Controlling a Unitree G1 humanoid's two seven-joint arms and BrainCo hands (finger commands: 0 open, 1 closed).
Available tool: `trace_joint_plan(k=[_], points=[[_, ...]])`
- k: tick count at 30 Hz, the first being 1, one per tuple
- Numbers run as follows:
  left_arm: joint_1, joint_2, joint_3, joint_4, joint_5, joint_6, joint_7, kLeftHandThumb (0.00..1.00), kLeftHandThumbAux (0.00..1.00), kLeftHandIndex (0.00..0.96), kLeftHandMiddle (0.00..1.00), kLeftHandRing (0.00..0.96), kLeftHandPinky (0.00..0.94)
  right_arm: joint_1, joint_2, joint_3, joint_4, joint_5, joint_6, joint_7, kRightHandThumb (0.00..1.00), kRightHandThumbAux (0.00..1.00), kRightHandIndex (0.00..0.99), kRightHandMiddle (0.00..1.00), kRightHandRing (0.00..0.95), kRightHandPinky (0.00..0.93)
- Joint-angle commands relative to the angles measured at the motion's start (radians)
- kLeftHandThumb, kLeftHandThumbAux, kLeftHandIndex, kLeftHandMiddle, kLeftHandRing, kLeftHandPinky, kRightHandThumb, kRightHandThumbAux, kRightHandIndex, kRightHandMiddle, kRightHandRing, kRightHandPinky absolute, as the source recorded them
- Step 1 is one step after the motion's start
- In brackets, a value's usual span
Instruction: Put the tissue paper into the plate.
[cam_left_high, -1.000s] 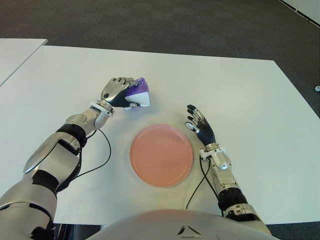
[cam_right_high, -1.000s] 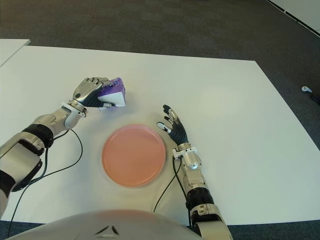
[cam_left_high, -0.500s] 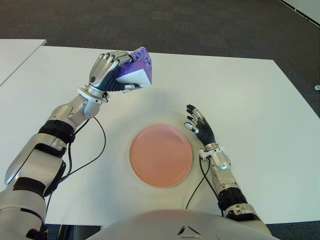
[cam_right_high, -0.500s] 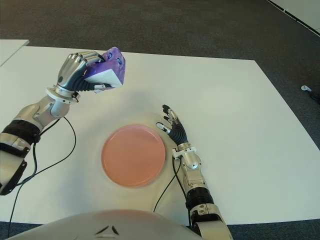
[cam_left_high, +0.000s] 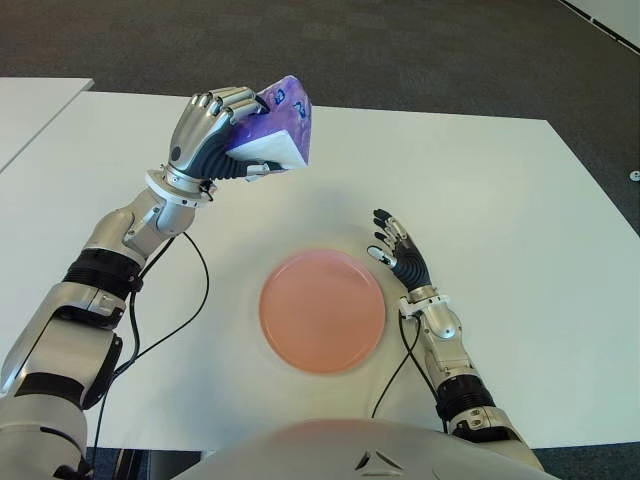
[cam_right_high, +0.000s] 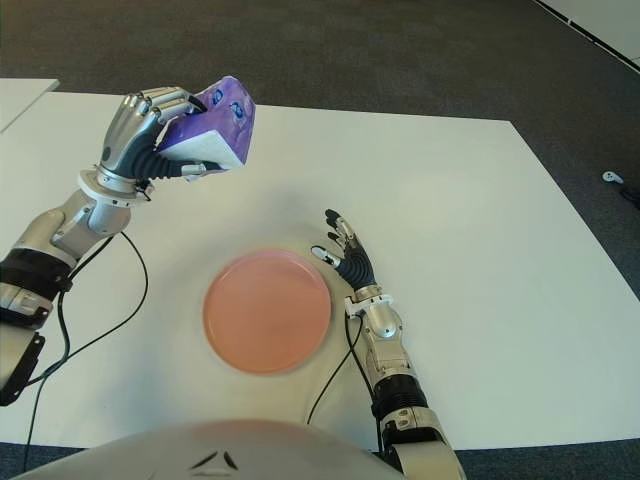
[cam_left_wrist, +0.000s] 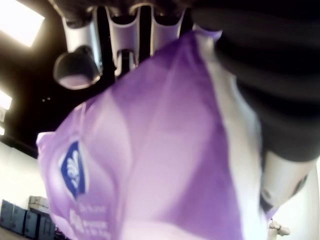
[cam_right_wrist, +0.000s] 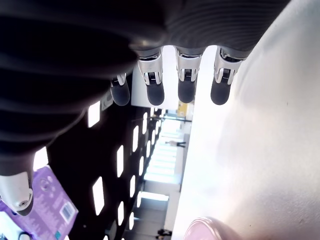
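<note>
My left hand (cam_left_high: 215, 130) is shut on a purple and white tissue paper pack (cam_left_high: 275, 130), holding it in the air above the white table (cam_left_high: 500, 190), up and to the left of the plate. The pack (cam_left_wrist: 150, 165) fills the left wrist view, with fingers (cam_left_wrist: 80, 55) curled over it. A round salmon-pink plate (cam_left_high: 322, 310) lies flat on the table before me with nothing on it. My right hand (cam_left_high: 398, 250) shows just right of the plate's upper right rim, its fingers (cam_right_wrist: 185, 82) stretched out and holding nothing.
A black cable (cam_left_high: 185, 310) loops from my left forearm over the table to the plate's left. A second white table (cam_left_high: 30, 110) stands at the far left. Dark carpet (cam_left_high: 400, 50) lies beyond the table's far edge.
My left hand has lifted the tissue pack off the table and raised it higher, tilting it. The right hand and the plate have stayed still.
</note>
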Motion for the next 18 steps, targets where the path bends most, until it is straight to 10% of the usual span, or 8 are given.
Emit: trace_joint_plan(k=[1,18], points=[[0.102,-0.01,0.014,-0.128,-0.045,-0.04,-0.084,0.728,0.696,0.444,0.862,0.859,0.872,0.098,0.008,0.012,0.098,-0.017,0.024,0.007,0.0,0.52,0.0,0.0,0.0,0.0],[0.311,-0.039,-0.054,-0.258,-0.013,-0.189,-0.323,0.731,0.697,0.444,0.875,0.863,0.868,0.095,0.015,0.007,0.115,-0.014,0.02,0.0,0.0,0.505,0.0,0.0,0.0,0.0]])
